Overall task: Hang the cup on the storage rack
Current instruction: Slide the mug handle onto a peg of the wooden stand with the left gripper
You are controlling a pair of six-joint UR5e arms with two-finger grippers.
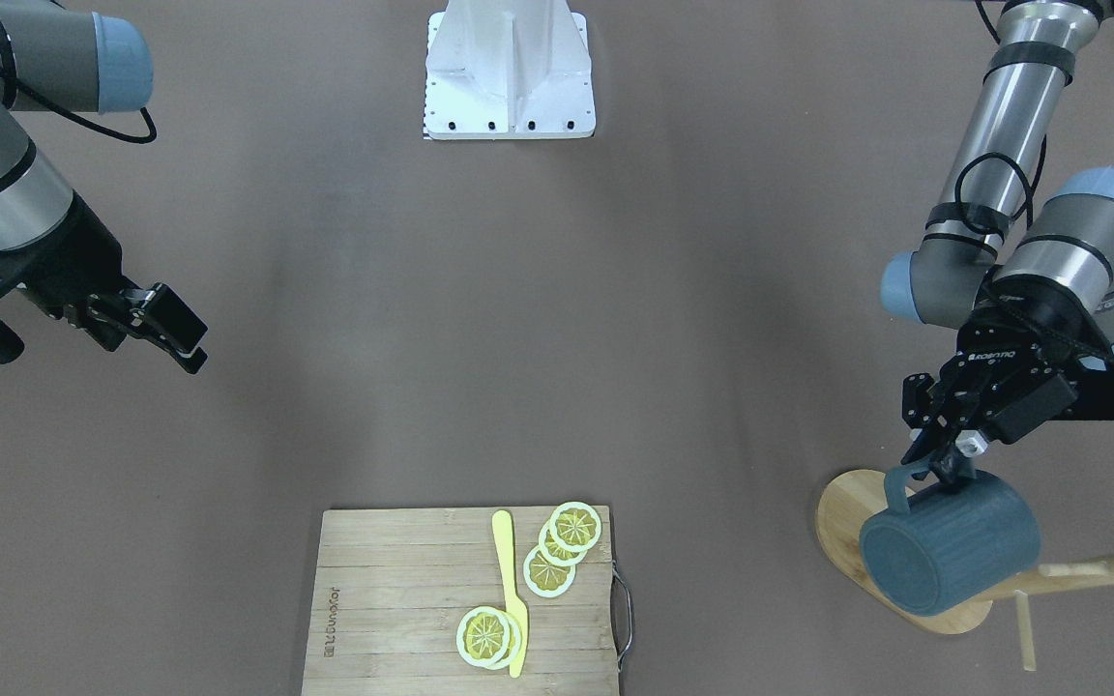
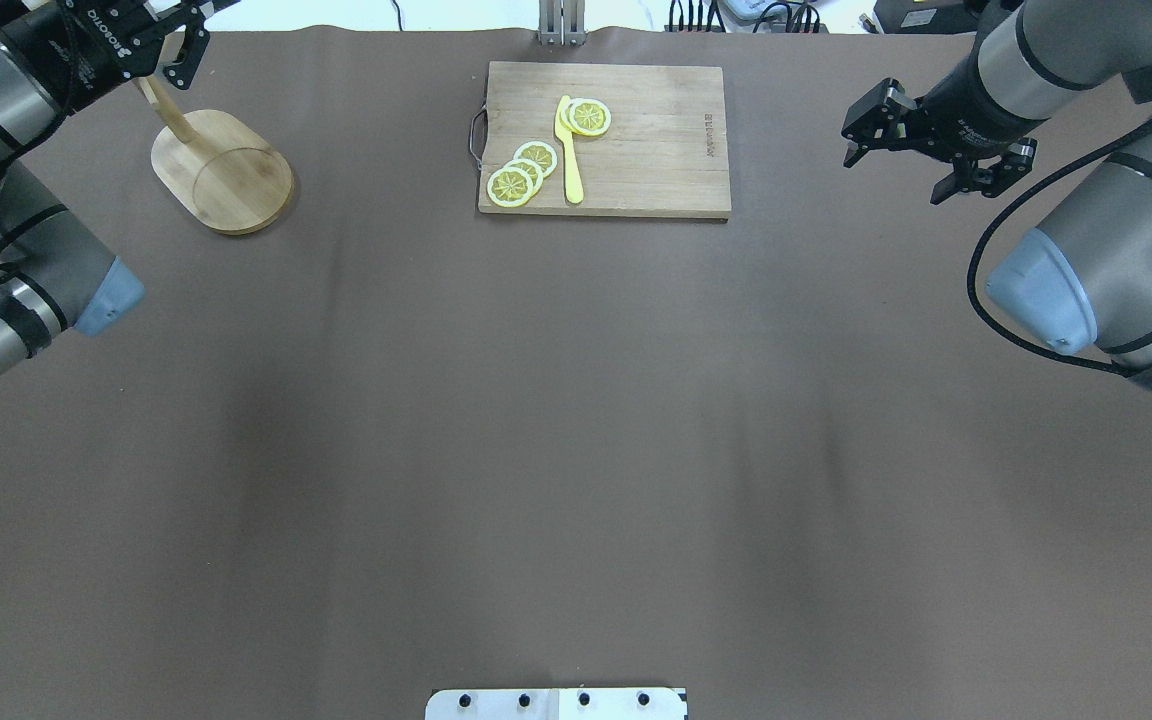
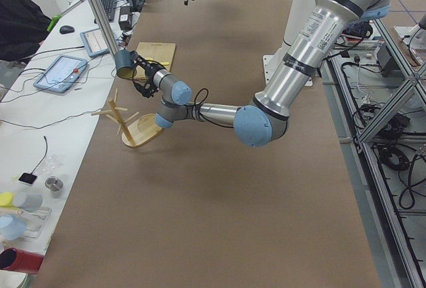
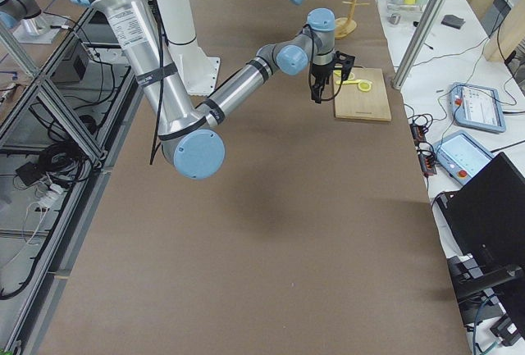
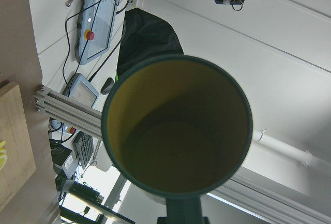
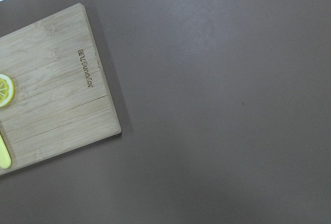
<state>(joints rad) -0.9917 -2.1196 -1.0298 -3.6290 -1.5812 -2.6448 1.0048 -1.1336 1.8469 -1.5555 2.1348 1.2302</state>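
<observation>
Brown cloth over the table, and at its far edge the operators' desks with tablets and cables. The left gripper [image 1: 934, 469] is clamped on the handle of the cup [image 1: 963, 541] and holds it in the air. No part of the cup touches the table or the storage rack [image 1: 842, 507].

The cup is tipped on its side. Its bottom faces the operators' side, and its yellow-olive mouth faces back at the left wrist camera. The handle is on top, between the fingers.

From the side view, the cup [image 3: 124, 64] is above the pegs [image 3: 114, 105] and a bit beyond them, well apart. We judge the coming move to be down and in toward a peg tip, with the handle loop lined up on the peg's slant. The view is small, so we cannot say for sure how far the loop is offset sideways from the nearest peg.

The left arm is right at the rack. The right gripper [image 2: 894, 165] is spread wide and empty, well apart from the rack, over bare cloth just past the cutting board [image 1: 393, 580].

On the board are lemon slices [image 1: 547, 570] and a yellow knife [image 1: 511, 590], all clear of the path. The only things in the cup's way are the rack's upper pegs and its post.
</observation>
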